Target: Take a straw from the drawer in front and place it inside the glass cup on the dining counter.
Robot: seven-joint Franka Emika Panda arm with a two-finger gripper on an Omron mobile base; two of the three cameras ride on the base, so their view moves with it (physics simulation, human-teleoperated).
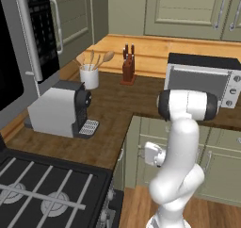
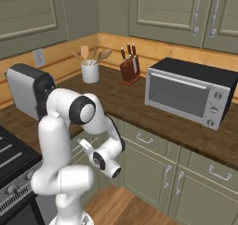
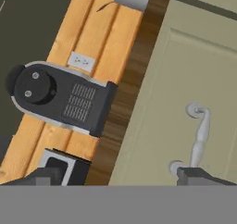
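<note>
My pincer (image 3: 118, 174) stands wide open and holds nothing. One fingertip (image 3: 199, 176) sits near a closed drawer's silver handle (image 3: 198, 136).

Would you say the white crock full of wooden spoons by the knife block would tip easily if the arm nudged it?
Probably fairly stable: the crock looks squat and stands flat on the worktop. The wooden spoons lean out above its rim, so a push up there would likely rock it or rattle them.

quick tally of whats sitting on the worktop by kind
coffee machine: 1
toaster oven: 1
knife block: 1
utensil crock: 1
total: 4
</note>
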